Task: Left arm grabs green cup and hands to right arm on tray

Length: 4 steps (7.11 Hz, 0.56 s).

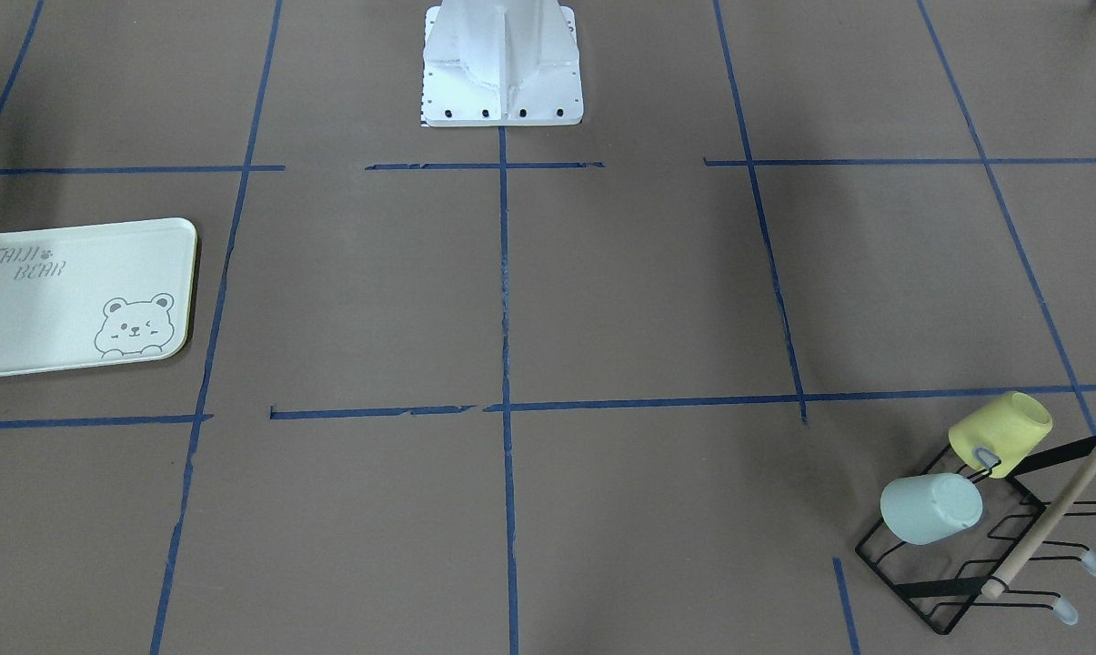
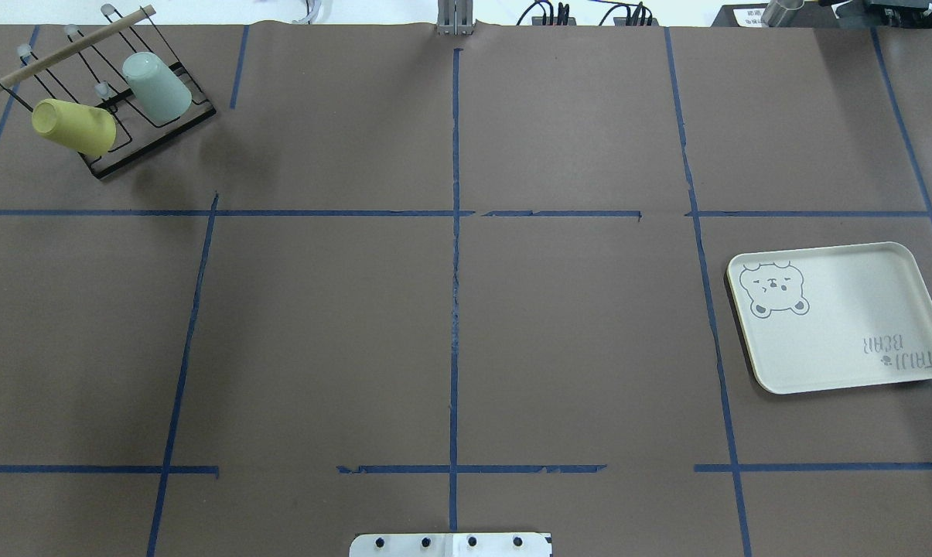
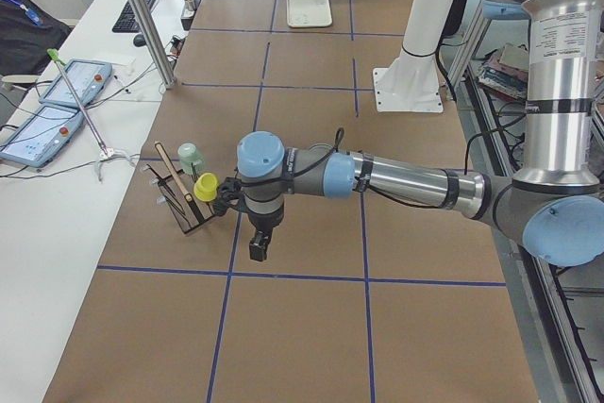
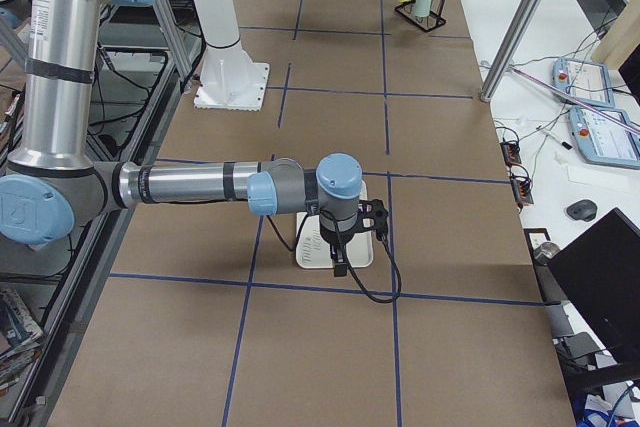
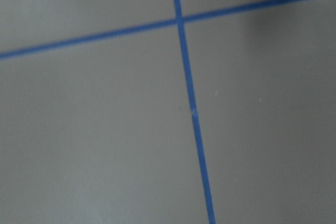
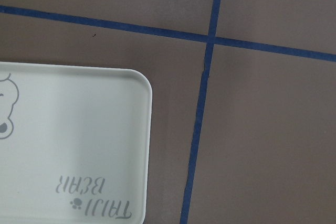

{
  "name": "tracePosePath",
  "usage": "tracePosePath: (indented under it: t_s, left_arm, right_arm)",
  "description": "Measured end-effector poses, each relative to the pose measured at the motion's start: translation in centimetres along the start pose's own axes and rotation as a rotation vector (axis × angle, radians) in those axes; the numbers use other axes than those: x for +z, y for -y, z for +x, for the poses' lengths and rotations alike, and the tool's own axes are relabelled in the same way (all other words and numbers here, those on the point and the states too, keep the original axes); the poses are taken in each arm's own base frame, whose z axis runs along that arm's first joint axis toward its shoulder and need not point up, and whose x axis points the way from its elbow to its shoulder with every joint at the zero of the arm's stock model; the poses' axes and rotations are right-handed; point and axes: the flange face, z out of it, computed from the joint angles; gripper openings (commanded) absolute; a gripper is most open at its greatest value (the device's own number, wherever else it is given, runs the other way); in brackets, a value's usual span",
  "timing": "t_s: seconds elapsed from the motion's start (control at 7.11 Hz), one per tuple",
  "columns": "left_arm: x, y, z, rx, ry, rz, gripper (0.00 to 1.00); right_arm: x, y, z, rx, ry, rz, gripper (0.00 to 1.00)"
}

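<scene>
Closest to the overhead camera is the white base plate (image 2: 450, 544) of the robot, at the edge of the brown counter (image 2: 319, 325), which blue tape lines (image 2: 455, 309) divide into fields. No arm shows in this view; only the side cameras show them.

Further out, on the robot's right, lies the tray (image 2: 844, 309), flat and with nothing on it. The right arm (image 4: 190, 185) reaches out level, its wrist hanging over the tray and pointing down; its wrist camera looks on one corner of the tray. Whether its jaws are released or clenched I cannot tell, because only a side view shows them.

The left arm (image 3: 396, 181) is stretched out in the same manner on the other side, jaws pointing down at bare counter, apart from the wire rack (image 2: 156, 145); their state I cannot tell either. Its wrist camera sees only counter and a crossing of tape, no cup.

Farthest away, in the corner on the robot's left, stands this black wire rack with a wooden bar (image 2: 71, 49). The green cup (image 2: 156, 87) sits there mouth down and tilted, just beside the yellow cup (image 2: 75, 126), not touching it.

I judge the task to be at its very beginning: the cup is not yet grasped, so the grasp, the carrying, the handing over and the placing on the tray all remain.
</scene>
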Motion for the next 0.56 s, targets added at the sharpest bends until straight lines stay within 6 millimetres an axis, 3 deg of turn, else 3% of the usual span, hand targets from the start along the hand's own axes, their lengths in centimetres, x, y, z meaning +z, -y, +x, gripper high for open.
tracePosePath:
  t_s: [0.28,0.42,0.56]
  left_arm:
    - [-2.4,3.2,2.0,0.024,0.006,0.096,1.00]
    - [-3.3,5.6,4.2,0.070,0.003,0.155,1.00]
    - [-3.0,8.7,8.0,0.125,-0.014,0.184,1.00]
  right_arm:
    - [-0.2,0.3,-0.2,-0.003,0.000,0.004,1.00]
    - [-0.2,0.4,-0.2,-0.003,0.001,0.005,1.00]
    - [-0.2,0.4,-0.2,-0.002,0.001,0.005,1.00]
